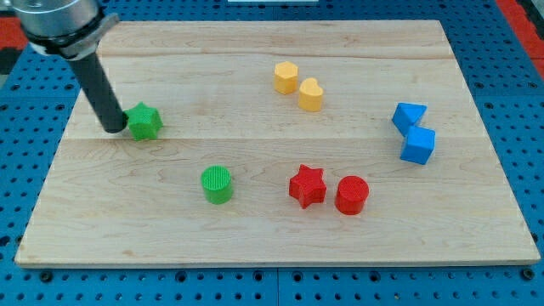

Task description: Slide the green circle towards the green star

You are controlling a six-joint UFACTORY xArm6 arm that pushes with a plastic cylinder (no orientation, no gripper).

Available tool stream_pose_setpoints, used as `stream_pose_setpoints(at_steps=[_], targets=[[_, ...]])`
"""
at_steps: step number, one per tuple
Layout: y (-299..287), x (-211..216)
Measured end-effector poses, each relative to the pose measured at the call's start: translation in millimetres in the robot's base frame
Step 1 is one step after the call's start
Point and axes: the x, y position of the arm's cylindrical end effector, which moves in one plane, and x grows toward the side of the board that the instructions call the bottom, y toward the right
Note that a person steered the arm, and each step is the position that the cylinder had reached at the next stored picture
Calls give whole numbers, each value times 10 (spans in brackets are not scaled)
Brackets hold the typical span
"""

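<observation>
The green circle (217, 184) stands on the wooden board (255, 246), left of the middle and toward the view's bottom. The green star (144, 121) lies up and to the left of it, well apart from it. My tip (116, 129) rests on the board right against the green star's left side. The dark rod rises from the tip to the view's top left corner. The tip is far from the green circle, up and to its left.
A yellow hexagon (286, 76) and a yellow heart (310, 94) lie near the top middle. A blue triangle (409, 115) and a blue cube (417, 144) lie at the right. A red star (307, 186) and a red circle (351, 195) lie right of the green circle.
</observation>
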Motion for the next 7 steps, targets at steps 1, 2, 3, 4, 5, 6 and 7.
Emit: stream_pose_setpoints(at_steps=[1,2,3,4,5,6,7], targets=[[199,-4],[197,609],[211,1126],[414,1426],[677,1456],[1158,1446],[1488,1433]])
